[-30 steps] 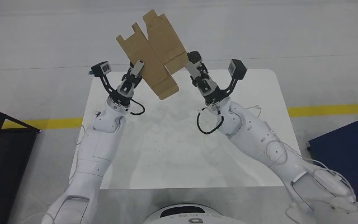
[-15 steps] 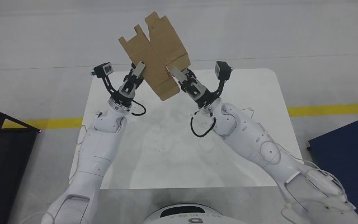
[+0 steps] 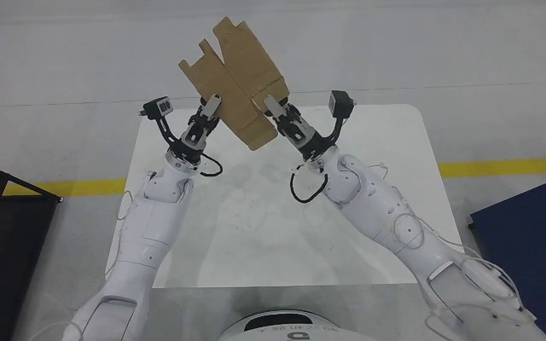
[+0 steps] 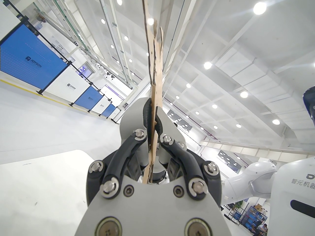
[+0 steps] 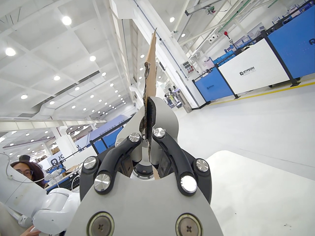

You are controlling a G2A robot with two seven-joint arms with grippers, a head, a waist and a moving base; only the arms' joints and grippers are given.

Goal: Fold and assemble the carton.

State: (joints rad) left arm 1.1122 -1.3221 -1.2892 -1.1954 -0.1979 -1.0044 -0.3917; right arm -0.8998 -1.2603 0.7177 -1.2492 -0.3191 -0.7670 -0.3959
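Note:
A flattened brown carton (image 3: pixel 237 81) hangs in the air over the far edge of the white table (image 3: pixel 273 230), flaps pointing up and away. My left gripper (image 3: pixel 211 109) is shut on its left lower edge. My right gripper (image 3: pixel 274 109) is shut on its right lower edge. In the left wrist view the carton (image 4: pixel 155 74) shows edge-on, pinched between the black pads of the left gripper (image 4: pixel 153 120). The right wrist view has the carton (image 5: pixel 150 74) edge-on too, clamped in the right gripper (image 5: pixel 148 114).
The white table top under the arms is bare. A yellow floor line (image 3: pixel 490 167) runs under the table. A dark cart edge (image 3: pixel 21 222) stands off the table's left side and a blue object (image 3: pixel 512 230) off its right side.
My right gripper moved left from the carton's right side and closed on its lower right edge. The carton tilted slightly. My left gripper kept its hold.

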